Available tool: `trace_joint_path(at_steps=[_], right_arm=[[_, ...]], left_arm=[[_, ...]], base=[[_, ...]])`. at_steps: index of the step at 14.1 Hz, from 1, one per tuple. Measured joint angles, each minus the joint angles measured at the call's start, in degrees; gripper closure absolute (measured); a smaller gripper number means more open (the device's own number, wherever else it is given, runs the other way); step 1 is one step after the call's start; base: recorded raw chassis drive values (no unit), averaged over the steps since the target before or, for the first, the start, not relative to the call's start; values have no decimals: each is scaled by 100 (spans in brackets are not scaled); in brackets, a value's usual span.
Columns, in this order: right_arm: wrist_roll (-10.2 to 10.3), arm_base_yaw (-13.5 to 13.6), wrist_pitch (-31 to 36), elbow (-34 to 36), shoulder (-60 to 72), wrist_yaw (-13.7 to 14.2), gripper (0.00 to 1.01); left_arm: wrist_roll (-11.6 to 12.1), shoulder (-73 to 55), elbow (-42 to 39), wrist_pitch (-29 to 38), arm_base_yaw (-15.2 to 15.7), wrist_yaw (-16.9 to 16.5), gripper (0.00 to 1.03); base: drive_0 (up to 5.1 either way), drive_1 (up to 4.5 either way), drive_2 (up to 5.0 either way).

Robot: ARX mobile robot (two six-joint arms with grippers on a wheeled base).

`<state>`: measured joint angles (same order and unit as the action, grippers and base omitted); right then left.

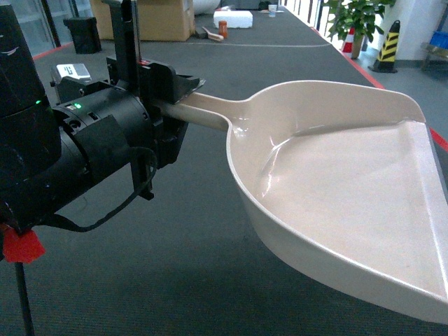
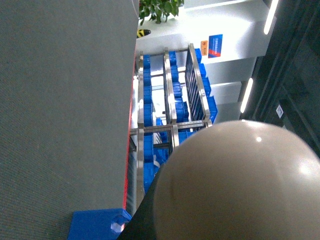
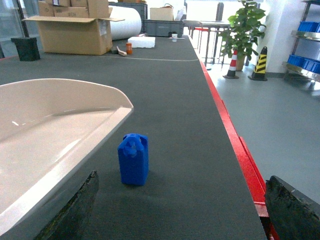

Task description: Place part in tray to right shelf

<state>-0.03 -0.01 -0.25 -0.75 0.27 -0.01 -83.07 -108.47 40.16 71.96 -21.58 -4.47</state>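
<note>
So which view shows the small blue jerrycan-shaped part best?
The right wrist view: the small bright-blue plastic jerrycan-shaped part stands upright on the dark mat beside the beige plastic tray. The head view does not show it, and the left wrist view shows only part of it.

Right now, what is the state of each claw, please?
Left claw: shut on the tray handle.
Right claw: open, holding nothing; the part stands on the mat ahead.
</note>
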Motion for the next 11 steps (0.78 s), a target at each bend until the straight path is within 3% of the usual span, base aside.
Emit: trace_joint_path(at_steps=[2, 3, 4, 5, 6, 7, 9, 10, 11], right_arm=[[-7, 11, -68, -7, 11, 52, 3], [-164, 140, -859, -332, 651, 804, 3], [-417, -433, -363, -422, 1694, 800, 3], [-686, -1093, 437, -428, 2621, 374, 3], [-966, -1504, 1327, -555, 3661, -210, 3], [-1207, -1744, 2264, -774, 4839, -697, 3], [-1478, -1725, 3810, -1408, 7125, -1440, 3], [-1539, -1561, 4282, -1786, 8076, -1762, 3], [-1617, -1338, 4325, -2149, 8811, -2068, 3]], left_arm=[[-46, 0, 0, 4, 57, 39, 87], [-52, 0, 0, 4, 70, 42, 87], [-52, 0, 0, 9, 55, 42, 87], [-57, 0, 0, 4, 33, 17, 87], [-59, 0, 0, -7, 31, 17, 87], [-59, 0, 0, 15, 31, 22, 87], [-57, 0, 0, 0, 42, 35, 87], [-57, 0, 0, 7, 42, 31, 87], [-57, 0, 0, 2, 42, 24, 87]], base=[[0, 0, 0], [0, 0, 0], [0, 0, 0], [0, 0, 0], [0, 0, 0], [0, 0, 0], [0, 0, 0], [0, 0, 0], [0, 0, 0]])
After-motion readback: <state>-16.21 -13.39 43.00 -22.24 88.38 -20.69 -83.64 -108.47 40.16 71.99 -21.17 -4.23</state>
